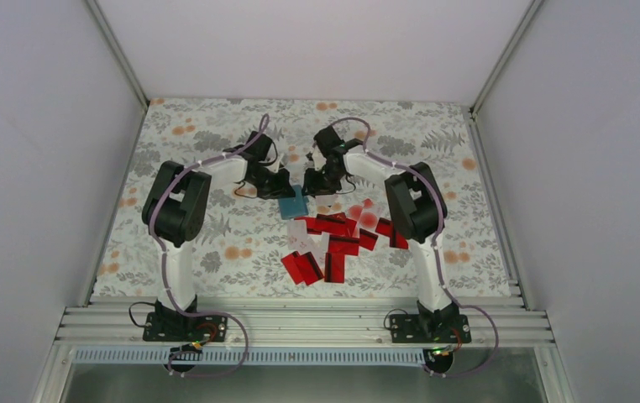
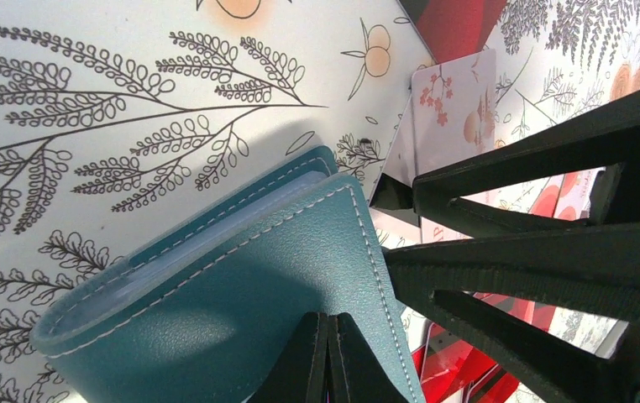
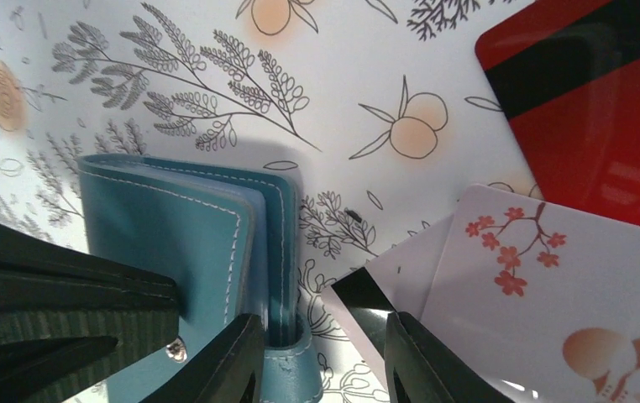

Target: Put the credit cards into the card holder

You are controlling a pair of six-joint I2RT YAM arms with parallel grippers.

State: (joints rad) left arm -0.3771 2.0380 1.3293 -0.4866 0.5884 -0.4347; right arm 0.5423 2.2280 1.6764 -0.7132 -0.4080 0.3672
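My left jaws look pinched on the soft cover of the card holder [image 2: 216,319]; right jaws gape open at its edge. The credit cards [image 3: 602,126] look light, stiff, slick, so I'd grip their edges.

Plain pale grey walls [image 1: 39,126] enclose a white tablecloth [image 1: 216,126] printed with grey leaves and orange blossoms; an aluminium rail [image 1: 300,323] runs along its near edge under even light.

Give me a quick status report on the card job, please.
Left gripper shut on the card holder cover. Right gripper open at its edge. Credit cards loose nearby; pale card close by the right gripper.
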